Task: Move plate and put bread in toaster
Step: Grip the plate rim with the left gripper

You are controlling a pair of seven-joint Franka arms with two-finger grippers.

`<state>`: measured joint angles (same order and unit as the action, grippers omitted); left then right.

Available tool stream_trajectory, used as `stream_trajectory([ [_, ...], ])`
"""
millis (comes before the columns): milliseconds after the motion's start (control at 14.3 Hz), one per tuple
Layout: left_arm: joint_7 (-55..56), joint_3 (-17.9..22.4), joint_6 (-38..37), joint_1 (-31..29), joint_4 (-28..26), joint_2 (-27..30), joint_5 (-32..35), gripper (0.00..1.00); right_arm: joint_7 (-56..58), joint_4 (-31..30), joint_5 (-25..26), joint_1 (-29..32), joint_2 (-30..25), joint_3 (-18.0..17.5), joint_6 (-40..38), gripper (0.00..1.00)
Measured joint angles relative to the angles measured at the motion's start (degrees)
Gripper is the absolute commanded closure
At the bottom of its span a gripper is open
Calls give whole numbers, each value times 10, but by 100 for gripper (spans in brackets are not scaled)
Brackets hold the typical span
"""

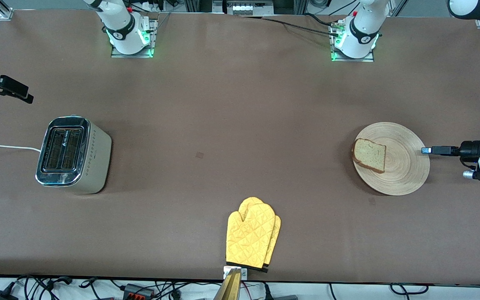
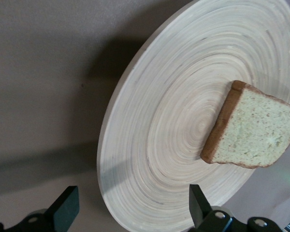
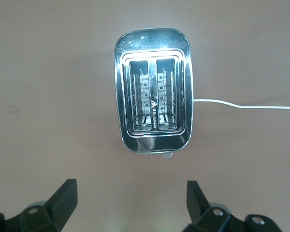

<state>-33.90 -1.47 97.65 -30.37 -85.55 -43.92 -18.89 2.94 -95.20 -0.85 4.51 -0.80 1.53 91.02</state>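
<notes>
Toward the left arm's end of the bench [image 1: 231, 104], in the front view, one plate [image 1: 402, 166] is lying flat with one bread slice [image 1: 369, 155] resting on its side nearest the bench's middle. The left gripper [image 1: 425, 150] is hanging just beside the plate's rim, jaws apart. One toaster [image 1: 73, 154] is standing near the right arm's end, its cord [image 1: 2, 146] running off that edge. The right gripper [image 1: 19, 95] is hovering at that end, jaws apart. Two yellow mitts [image 1: 252, 235] are lying stacked at the edge nearest the camera.

From the left wrist, the plate [image 2: 174, 140] is looking stiff, light and smooth; I would judge the thin rim the only hold, and a slippery one. The bread [image 2: 253, 130] is looking soft and crushable, best pinched lightly across its crust.

From the right wrist, the toaster [image 3: 152, 104] is showing two empty slots directly below.
</notes>
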Motion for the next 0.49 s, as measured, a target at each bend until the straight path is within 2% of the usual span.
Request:
stream_trajectory([
  [70,0,0,2,0,0,-5,0,8,0,0,0,0,0,0,0,0],
  [209,-1,0,3,0,-1,-15,0,28,0,0,0,0,0,0,0,0],
  [348,0,0,3,0,-1,-22,-1,29,0,0,0,0,1,0,0,0],
  [488,11,-1,3,0,-1,-26,-2,46,0,0,0,0,1,0,0,0],
])
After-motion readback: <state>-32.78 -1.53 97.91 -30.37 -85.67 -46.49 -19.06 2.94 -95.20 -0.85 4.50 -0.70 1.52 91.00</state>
